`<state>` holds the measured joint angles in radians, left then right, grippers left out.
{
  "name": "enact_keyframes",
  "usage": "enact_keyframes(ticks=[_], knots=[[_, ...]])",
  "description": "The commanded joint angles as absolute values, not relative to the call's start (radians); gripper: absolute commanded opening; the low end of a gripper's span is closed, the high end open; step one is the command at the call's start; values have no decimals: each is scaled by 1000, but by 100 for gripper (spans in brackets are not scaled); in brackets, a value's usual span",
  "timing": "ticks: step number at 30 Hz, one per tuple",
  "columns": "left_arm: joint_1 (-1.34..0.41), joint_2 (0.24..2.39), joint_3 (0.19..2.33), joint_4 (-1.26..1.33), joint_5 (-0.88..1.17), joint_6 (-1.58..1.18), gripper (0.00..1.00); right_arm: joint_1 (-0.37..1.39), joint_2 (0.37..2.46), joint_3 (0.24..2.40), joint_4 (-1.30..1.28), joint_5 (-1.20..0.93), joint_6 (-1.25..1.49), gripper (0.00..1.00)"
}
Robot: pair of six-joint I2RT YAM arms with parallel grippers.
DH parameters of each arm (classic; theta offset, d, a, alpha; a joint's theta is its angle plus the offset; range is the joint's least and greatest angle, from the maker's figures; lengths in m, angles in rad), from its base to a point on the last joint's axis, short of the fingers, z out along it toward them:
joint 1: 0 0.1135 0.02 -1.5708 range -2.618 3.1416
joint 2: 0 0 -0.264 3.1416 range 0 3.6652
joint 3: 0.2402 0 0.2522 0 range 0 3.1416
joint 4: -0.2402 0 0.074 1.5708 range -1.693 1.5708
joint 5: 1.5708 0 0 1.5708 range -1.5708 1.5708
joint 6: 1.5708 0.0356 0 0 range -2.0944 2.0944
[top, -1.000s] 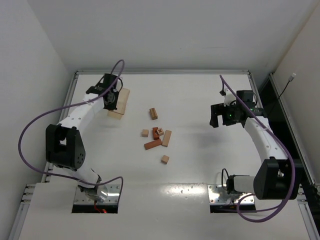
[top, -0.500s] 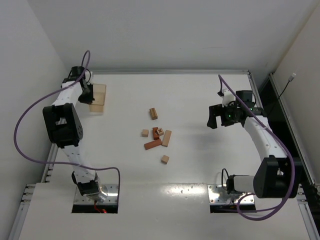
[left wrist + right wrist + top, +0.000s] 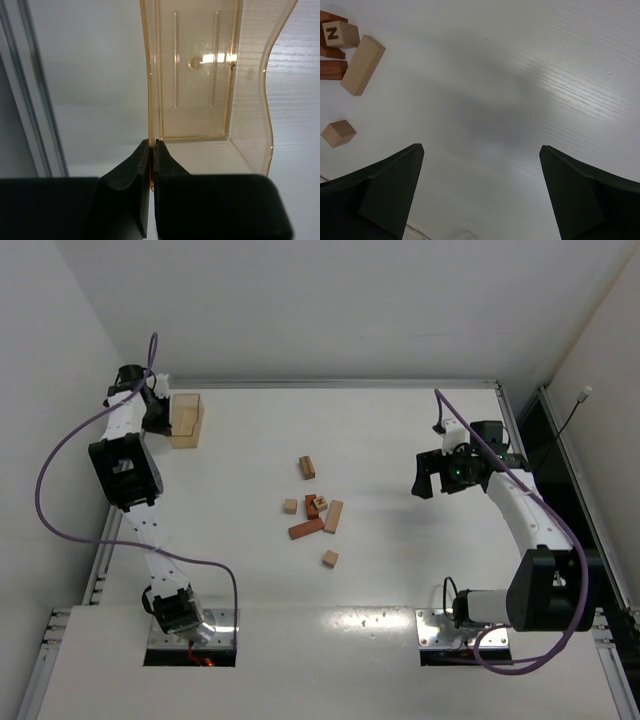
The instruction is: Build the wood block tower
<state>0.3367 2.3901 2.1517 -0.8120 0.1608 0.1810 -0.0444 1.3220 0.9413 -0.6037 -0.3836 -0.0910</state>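
Top external: left arm reaches out to about 10 o'clock of the white tabletop (image 3: 400,580), right by the far-left edge rail. Left gripper (image 3: 157,412) is pressed together on a translucent amber container (image 3: 186,418).

Left wrist view confirms it: left gripper (image 3: 152,146) pinches one thin side wall of the amber container (image 3: 195,100), and the black fingers (image 3: 131,170) are nearly touching with only the wall between them. Container looks tilted. Cannot tell if it touches the tabletop.

Right arm is at about 3 o'clock. Right gripper (image 3: 428,478) is spread wide, holds nothing, and sits well apart from the blocks.

Right wrist view: right gripper (image 3: 481,148) has its jaws far apart over bare tabletop, with blocks at its 10 o'clock.

Wood blocks lie loose at the tabletop centre, well apart from both grippers:
- brown short bar (image 3: 307,467) at 12 o'clock of the group, alone
- small tan cube (image 3: 290,506) at 9 o'clock
- letter cube (image 3: 320,503), marked N (image 3: 340,34), against a reddish-brown piece (image 3: 312,508); cannot tell if it sits on it or beside it
- tan bar (image 3: 333,516) just right of that (image 3: 362,65)
- reddish-brown bar (image 3: 306,529) at 6 o'clock of the cluster (image 3: 332,70)
- tan cube (image 3: 330,558) alone, nearest the arm bases (image 3: 338,133)

Tower: not yet built, blocks lie flat on the tabletop.
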Motion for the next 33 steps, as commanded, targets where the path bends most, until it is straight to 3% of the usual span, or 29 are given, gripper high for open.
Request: enact_keyframes(ticks=[1,4,8,10,14,26,28,33], knots=[[330,2373,2128,-808,161,218,0,-49,1331,968,-583,-417,-107,99],[330,2364,2100,-799,161,218,2,-49,1331,968,-583,-417,-107,99],[339,2324,2042,-776,192,218,45,-49,1341,968,-583,-426,-117,99],[339,2306,2033,-761,181,218,59,-49,1332,956,-583,-426,-117,99],[339,2272,2041,-743,149,218,70,-49,1322,946,-574,-436,-117,99],[319,2043,2278,-822,253,153,80,-31,1272,937,-574,-454,-126,99],[272,1949,2234,-868,291,167,80,-14,1272,937,-574,-454,-126,99],[149,1601,1782,-724,336,120,79,194,1272,956,-574,-379,-190,98]])
